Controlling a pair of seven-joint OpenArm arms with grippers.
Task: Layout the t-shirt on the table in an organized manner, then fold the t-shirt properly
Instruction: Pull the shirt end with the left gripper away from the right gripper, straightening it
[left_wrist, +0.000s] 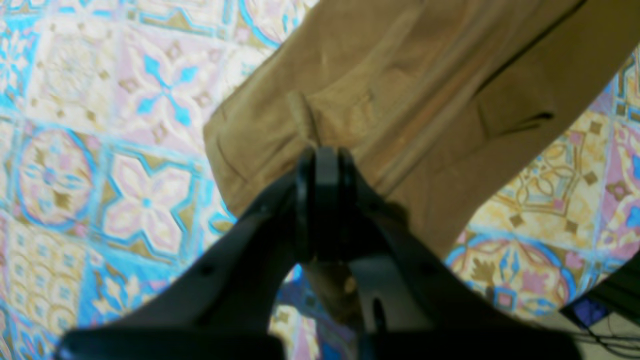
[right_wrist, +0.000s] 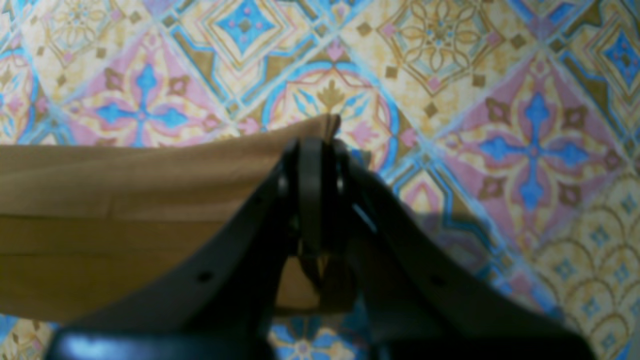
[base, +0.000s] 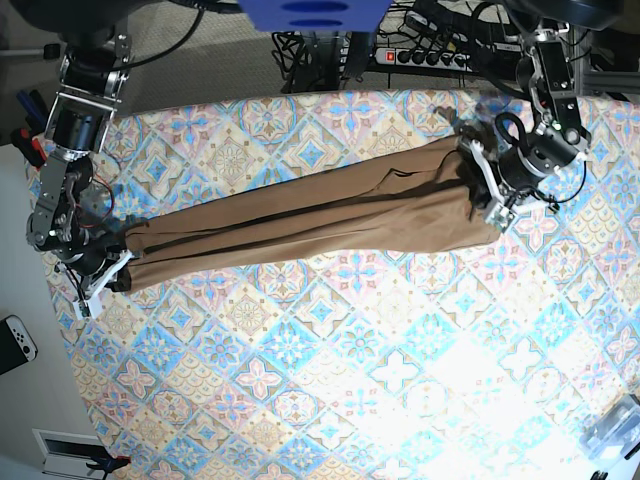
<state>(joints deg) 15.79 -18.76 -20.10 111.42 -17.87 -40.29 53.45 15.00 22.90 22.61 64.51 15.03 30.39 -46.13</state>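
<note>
Right gripper (base: 112, 272): at 9 o'clock in the base view, near the table's edge; jaws pressed together on the t-shirt's end. In the right wrist view (right_wrist: 320, 150) a small peak of cloth pokes up between the black fingers.
T-shirt, place (base: 310, 222): stretched into one long band across the table's upper half, running from 9 o'clock up toward 2 o'clock, pinched at both ends.
T-shirt, look: plain tan-brown, no print; narrow at the 9 o'clock end, widening toward 2 o'clock. Long creases run lengthwise; a dark fold line shows around the band's middle.
T-shirt, texture: soft matte cloth. In the right wrist view (right_wrist: 125, 210) it lies in flat layered bands with straight edges. In the left wrist view (left_wrist: 400, 100) it is more rumpled, with ridged folds and a short dark slit-like crease toward 3 o'clock.
Table (base: 380, 380): covered by a cloth of diamond tiles in pastel blue, pink and cream, with floral and cross motifs; flat surface, bright glare at 5 o'clock.
Left gripper (base: 492, 190): at 2 o'clock in the base view; jaws clamped together on the wide end of the shirt. In the left wrist view (left_wrist: 324, 160) the black fingertips meet on a bunched fold.
Gripper build: both dark, smooth, hard-looking, with curved fingers.
</note>
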